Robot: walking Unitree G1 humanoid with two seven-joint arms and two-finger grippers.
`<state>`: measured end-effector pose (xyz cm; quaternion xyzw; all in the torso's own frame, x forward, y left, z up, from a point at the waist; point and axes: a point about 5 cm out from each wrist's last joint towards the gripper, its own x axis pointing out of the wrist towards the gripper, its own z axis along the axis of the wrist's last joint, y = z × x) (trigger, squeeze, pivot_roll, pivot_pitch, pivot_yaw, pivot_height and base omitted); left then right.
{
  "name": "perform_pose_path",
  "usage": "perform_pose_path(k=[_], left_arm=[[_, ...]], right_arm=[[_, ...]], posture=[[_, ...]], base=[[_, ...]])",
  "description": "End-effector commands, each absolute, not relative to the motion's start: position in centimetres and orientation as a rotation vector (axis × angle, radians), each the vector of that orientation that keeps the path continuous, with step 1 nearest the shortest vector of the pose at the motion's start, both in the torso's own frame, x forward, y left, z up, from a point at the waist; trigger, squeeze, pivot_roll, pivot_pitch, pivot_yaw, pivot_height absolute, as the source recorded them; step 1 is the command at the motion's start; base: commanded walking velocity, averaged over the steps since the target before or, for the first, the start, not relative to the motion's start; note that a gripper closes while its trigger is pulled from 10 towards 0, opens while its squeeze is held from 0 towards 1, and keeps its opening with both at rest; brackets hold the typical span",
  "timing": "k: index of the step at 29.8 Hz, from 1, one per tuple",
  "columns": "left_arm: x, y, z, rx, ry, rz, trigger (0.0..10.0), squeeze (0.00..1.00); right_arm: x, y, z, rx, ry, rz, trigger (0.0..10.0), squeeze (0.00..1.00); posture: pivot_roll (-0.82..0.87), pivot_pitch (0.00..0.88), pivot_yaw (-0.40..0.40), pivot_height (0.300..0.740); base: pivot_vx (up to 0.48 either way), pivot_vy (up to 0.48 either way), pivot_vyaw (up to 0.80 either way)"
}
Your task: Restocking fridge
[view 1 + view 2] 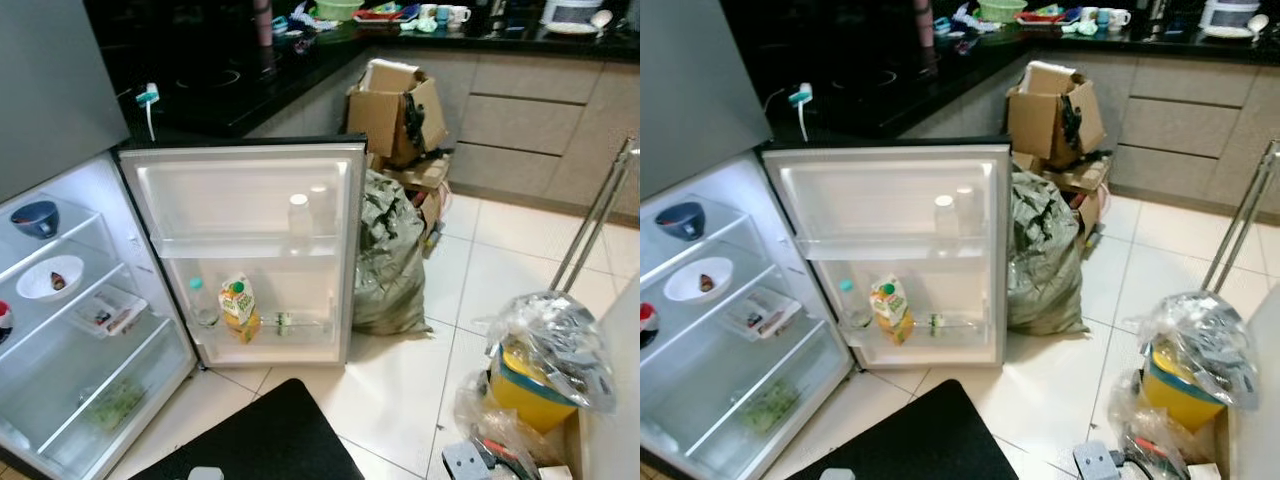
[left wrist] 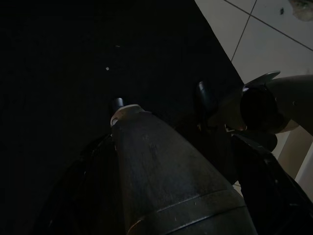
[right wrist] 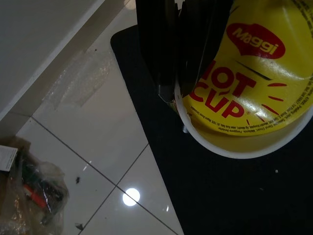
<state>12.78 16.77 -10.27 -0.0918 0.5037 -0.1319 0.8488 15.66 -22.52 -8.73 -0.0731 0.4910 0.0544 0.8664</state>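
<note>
Black mat beneath; yellow red-lettered noodle cup, white rim pinched in right gripper jaws

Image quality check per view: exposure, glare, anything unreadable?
Eye views: fridge interior brightly lit and slightly washed out, black countertop nearly featureless, otherwise sharp. Left wrist view: very dark, the left gripper is empty over the black mat. Right wrist view: well lit, cup noodle lid legible, a lamp glare spot on the floor tile.
</note>
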Motion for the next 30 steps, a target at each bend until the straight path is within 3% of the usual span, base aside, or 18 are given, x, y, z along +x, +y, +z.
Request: perform_pose_path(k=[1,9,30], left_arm=[[11.50,17.07,-10.70,-0.185,1.116,-0.270,10.0,0.00],[11.55,17.09,-10.67,-0.181,1.114,-0.276,10.0,0.00],[11.59,17.23,-10.65,-0.165,1.114,-0.281,10.0,0.00]], right_arm=[[15.04,-21.92,-9.11,-0.137,1.048,0.136,10.0,0.00],[15.07,-21.75,-9.07,-0.128,1.034,0.160,10.0,0.00],[15.00,-21.28,-9.14,-0.097,1.029,0.180,10.0,0.00]], posture=[[-0.09,0.024,0.035,0.740],[-0.10,0.023,0.039,0.740],[-0.09,0.019,0.043,0.740]], base=[[0.000,0.000,0.00],[0.000,0.000,0.05],[0.000,0.000,0.78]])
